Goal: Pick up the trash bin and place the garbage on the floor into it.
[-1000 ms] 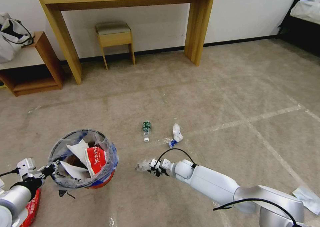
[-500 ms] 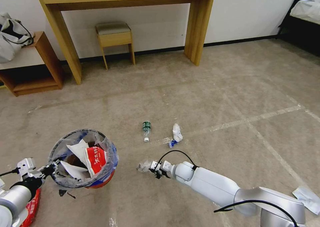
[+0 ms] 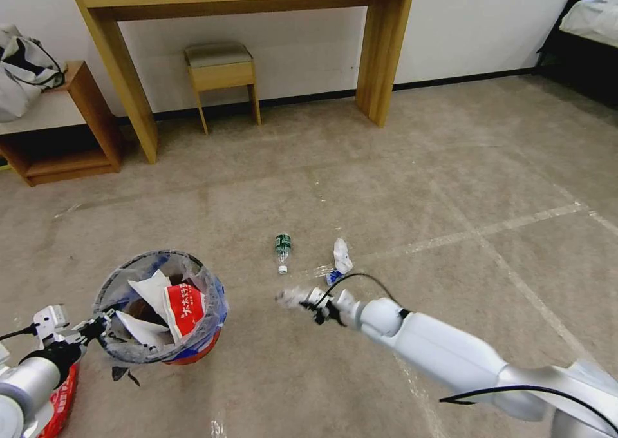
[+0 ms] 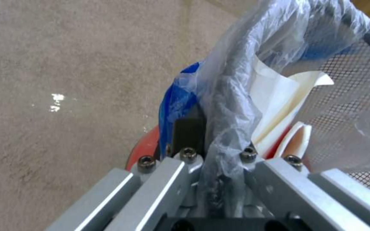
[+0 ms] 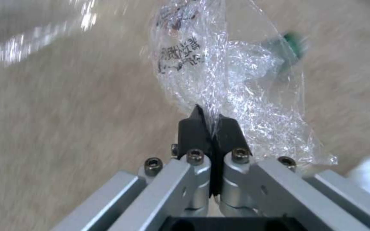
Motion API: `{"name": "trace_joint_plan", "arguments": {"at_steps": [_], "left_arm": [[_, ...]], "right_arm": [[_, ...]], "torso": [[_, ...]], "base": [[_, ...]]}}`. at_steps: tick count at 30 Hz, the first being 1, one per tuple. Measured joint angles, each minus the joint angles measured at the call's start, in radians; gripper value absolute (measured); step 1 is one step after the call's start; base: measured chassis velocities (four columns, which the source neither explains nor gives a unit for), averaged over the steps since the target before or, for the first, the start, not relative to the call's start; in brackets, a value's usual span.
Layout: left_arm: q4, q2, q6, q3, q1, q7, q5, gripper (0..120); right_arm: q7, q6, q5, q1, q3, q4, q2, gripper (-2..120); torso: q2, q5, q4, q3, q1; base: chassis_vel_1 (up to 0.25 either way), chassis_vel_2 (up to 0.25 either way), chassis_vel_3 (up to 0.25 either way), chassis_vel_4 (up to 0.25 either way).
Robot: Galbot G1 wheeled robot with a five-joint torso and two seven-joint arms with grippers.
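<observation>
Pinching a crinkly clear plastic wrapper tight in my right gripper, above the beige carpet floor; my left gripper clamps the red-based bag-lined trash bin rim, off to its side.

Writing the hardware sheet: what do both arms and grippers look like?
Both arms are glossy white rounded shells with black cables looping outside. The left gripper and right gripper are alike: bare silver-grey metal linkage bars, dark hex-socket screws, short black fingertips.

Lined trash bin, litter-filled, upright
</observation>
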Motion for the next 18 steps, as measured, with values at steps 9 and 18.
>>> {"name": "trace_joint_plan", "arguments": {"at_steps": [9,18], "left_arm": [[-0.001,0.011,0.000,-0.003,0.004,-0.002,-0.006,1],[-0.015,0.017,0.000,0.000,0.012,-0.013,-0.032,1]], "right_arm": [[-0.004,0.026,0.130,-0.018,0.185,0.222,-0.088,0],[-0.030,0.032,0.332,0.034,0.217,0.462,-0.136,0]], "torso": [[0.000,0.0000,0.0001,0.000,0.000],[0.000,-0.0001,0.0001,0.000,0.000]], "base": [[0.000,0.000,0.000,0.000],[0.000,0.000,0.000,0.000]]}}
